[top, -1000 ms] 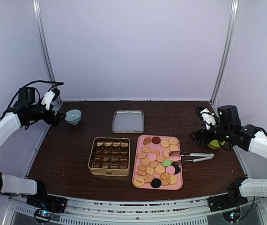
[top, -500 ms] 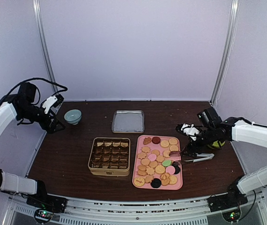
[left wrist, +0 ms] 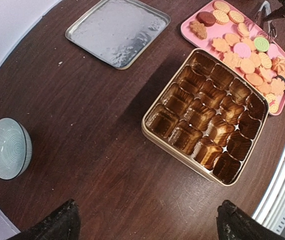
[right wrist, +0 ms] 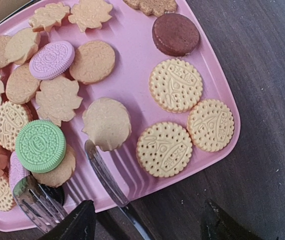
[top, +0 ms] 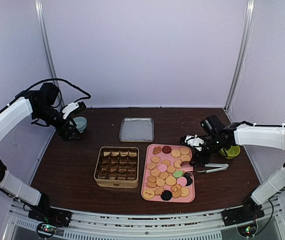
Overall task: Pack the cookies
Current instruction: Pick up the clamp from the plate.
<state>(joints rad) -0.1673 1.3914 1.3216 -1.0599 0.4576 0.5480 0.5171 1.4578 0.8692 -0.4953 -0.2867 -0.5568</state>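
Near the front of the dark wooden worktop (top: 72,170), the cookies (top: 168,172) lie crowded on a pink tray (right wrist: 132,95). Most are tan, some round and some leaf-shaped, with a pink one, a green one and a dark brown one among them. Just left of the tray sits a gold tin (top: 116,166) divided into square compartments. Behind the tin lies a flat metal lid (top: 136,129), and a pale blue bowl (top: 78,124) stands at the back left.

Metal tongs (top: 207,168) rest with their tips on the tray's right side among the cookies, and their handles run off onto the worktop. The right gripper (right wrist: 147,225) hangs low over the tray's right edge, its fingers spread apart on either side of the tongs and gripping nothing. The left gripper (left wrist: 147,230) is held above the worktop beside the bowl, its fingers wide apart and empty.
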